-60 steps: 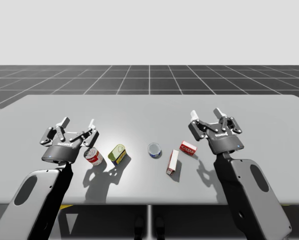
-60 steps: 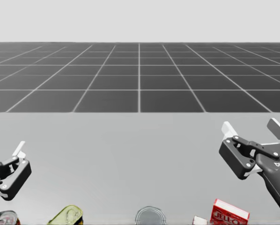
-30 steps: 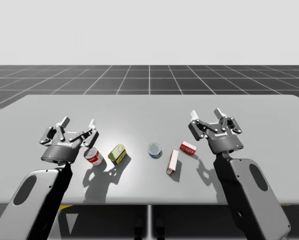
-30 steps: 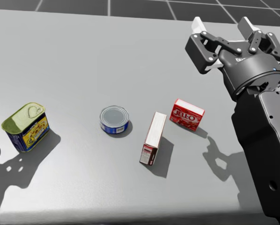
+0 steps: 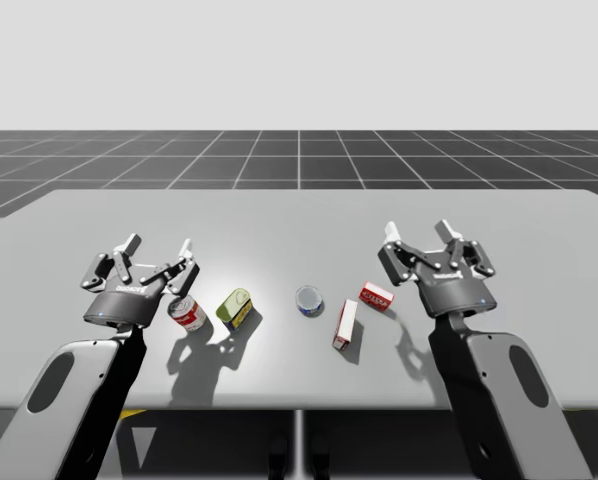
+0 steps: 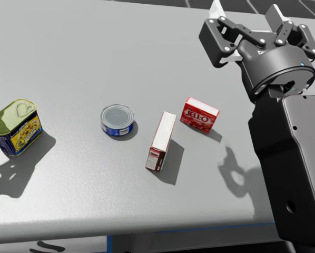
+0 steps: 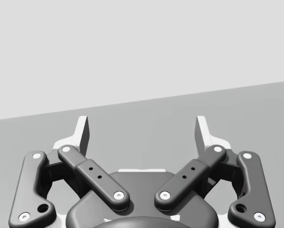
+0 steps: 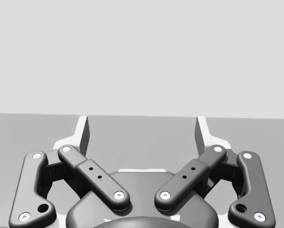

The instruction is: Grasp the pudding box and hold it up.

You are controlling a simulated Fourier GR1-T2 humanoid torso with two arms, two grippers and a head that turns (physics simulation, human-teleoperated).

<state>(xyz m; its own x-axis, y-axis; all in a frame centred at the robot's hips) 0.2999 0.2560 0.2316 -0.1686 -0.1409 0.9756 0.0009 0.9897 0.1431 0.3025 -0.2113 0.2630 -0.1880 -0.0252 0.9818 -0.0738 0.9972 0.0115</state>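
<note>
Grey table [image 5: 299, 215] with cans and boxes; both grippers spread wide, holding nothing.
High view: the left gripper [image 5: 159, 244] hovers near a red-and-white can [image 5: 188, 313]. The right gripper [image 5: 417, 231] hovers near a small red box [image 5: 376, 296]. The pudding box [image 5: 345, 323], long and white-topped, stands on its narrow edge between a blue round can [image 5: 309, 299] and the red box. Head view: the pudding box is close beside the red box, not touching it, with the right gripper beyond both. Wrist views: each gripper's fingers are far apart, with bare table between.

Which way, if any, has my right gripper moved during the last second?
Yes, slightly: in the high view my right gripper has shifted toward the near edge of the table and rightward, while the red box beside it stayed put.
</note>
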